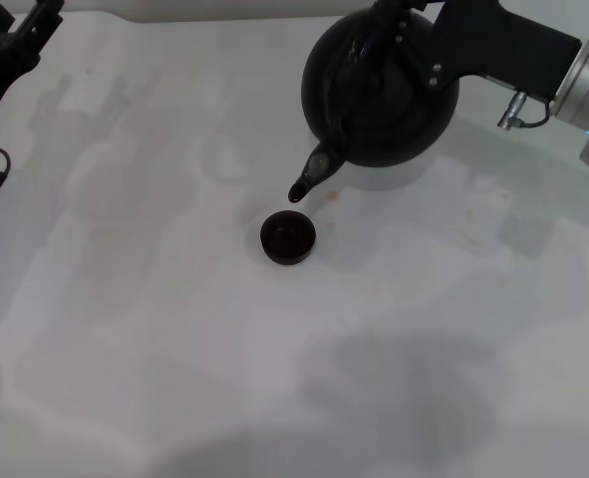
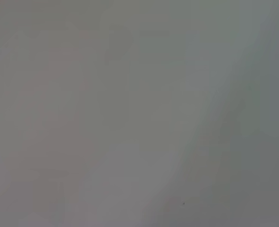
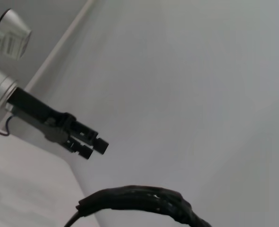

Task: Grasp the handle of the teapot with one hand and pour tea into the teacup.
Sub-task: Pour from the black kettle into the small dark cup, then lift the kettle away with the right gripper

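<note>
Across the white table (image 1: 174,349), the teapot (image 1: 394,110) hangs tilted at about one o'clock, its spout dipping toward seven o'clock just above the teacup (image 1: 288,237) at centre. Right gripper (image 1: 394,30) is clamped on the handle (image 1: 369,45) at the pot's top. Left gripper (image 3: 94,146) sits parked at ten o'clock, fingers close together, holding nothing.

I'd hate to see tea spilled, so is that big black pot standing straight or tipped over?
Tipped. The teapot, held up by the right pincer, leans with its spout pointing down toward the teacup.
</note>
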